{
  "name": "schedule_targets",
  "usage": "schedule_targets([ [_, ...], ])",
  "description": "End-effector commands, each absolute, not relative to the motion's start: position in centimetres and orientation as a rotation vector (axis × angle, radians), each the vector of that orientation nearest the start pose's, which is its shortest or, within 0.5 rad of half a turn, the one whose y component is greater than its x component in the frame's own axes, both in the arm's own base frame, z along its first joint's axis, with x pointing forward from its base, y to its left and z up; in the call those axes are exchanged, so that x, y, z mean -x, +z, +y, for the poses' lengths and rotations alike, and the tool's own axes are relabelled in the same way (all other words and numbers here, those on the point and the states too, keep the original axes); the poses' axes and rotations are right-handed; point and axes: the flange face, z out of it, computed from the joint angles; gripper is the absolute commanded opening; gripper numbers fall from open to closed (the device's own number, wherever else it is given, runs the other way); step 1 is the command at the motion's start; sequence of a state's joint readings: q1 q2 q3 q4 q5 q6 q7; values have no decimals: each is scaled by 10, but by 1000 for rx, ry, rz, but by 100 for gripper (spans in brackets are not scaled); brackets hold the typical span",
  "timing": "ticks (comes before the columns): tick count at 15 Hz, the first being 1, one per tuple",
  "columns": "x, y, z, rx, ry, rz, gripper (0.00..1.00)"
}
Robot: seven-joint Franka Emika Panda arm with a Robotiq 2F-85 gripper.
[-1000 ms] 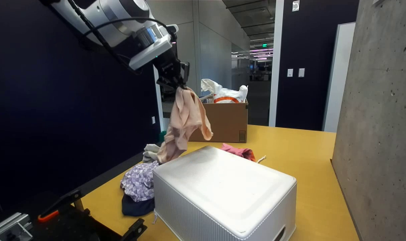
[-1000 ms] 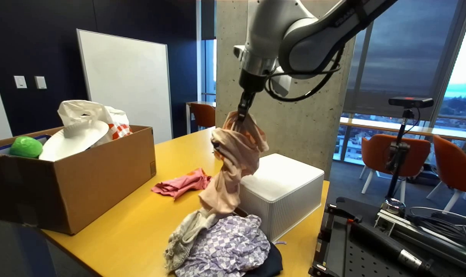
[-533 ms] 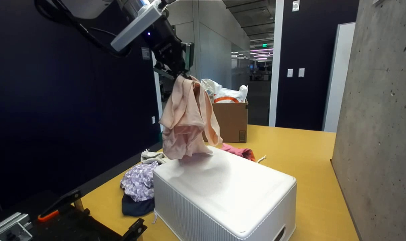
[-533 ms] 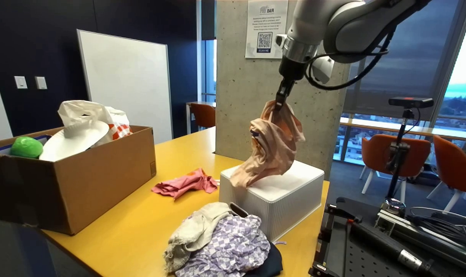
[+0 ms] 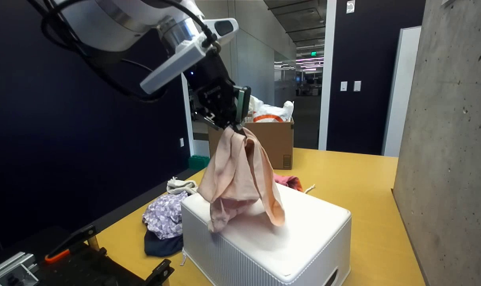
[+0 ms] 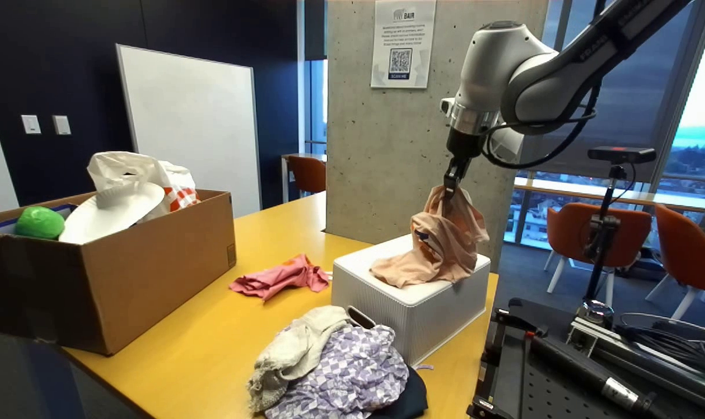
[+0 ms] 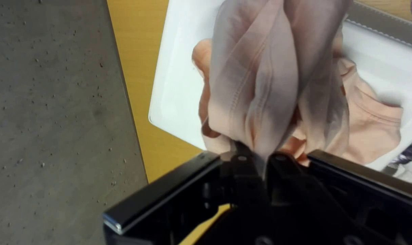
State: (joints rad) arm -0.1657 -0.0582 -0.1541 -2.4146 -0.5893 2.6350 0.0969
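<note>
The jaws are pinching a peach cloth (image 6: 450, 247), whose lower folds are resting on the white box (image 6: 437, 320). In an exterior view, pink cloth (image 6: 282, 278) is lying at the box's nine o'clock.

White ribbed storage bin (image 5: 306, 232): lower front corner and part of hand slot (image 5: 333, 277) clipped by bottom edge, in an exterior view. Over bin: peach garment (image 7: 252, 78) runs off wrist view's top edge; its dark blue mark (image 6: 423, 237), partly folded away, too small to identify. Gripper (image 7: 261, 162): tips blurred. Beside bin: purple checked cloth (image 6: 344, 372), cut off at bottom, hides part of navy cloth (image 6: 412, 397). Beyond bin: pink cloth (image 5: 289, 181), partly behind bin and garment; poster (image 6: 403, 43), small print illegible.
</note>
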Motion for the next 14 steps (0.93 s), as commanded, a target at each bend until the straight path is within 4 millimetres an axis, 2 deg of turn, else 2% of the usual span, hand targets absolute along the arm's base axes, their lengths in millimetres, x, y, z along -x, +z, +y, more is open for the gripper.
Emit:
schedule_targets([
  [1,-497,322,-171,3499,-381,-28,32],
  [2,-499,313,-174,3493,-366,-6,33],
  [5,-507,292,-178,3475,-338,19,55],
  [11,-524,288,-165,3465,-379,7,98],
  [12,-526,292,-159,3464,-393,-3,100],
  [14,-532,295,-132,3442,-408,-76,100],
])
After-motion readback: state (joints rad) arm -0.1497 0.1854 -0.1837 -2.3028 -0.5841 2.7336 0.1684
